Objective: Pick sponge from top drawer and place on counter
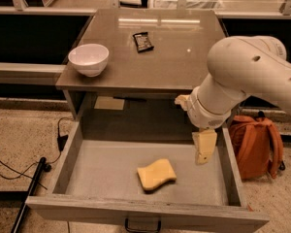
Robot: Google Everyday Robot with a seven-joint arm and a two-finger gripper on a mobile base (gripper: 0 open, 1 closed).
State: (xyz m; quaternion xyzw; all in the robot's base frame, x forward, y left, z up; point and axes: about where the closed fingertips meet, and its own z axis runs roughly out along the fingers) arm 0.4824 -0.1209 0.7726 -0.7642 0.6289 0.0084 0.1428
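The top drawer stood pulled well out beneath the worktop; its grey floor was open to view. The sponge lay flat on that floor, towards the front and a little right of centre; it touched no wall.

The hand hung from the white arm over the right side of the drawer; it was to the right of the sponge and slightly behind it, near but apart from it. The hand was spread wide open; it carried nothing, since the sponge lay free on the drawer floor.

On the worktop were a white bowl at the left front corner and a dark packet towards the rear; an orange backpack sat on the ground to the right of the cabinet.

Assessment: access to the drawer was complete; the approach was judged partly made. The grasp, the lift, the carry to the worktop and the release were all outstanding; the task was judged to be at an early stage. The next move would likely require the hand to shift left and forward, then descend squarely over the sponge.
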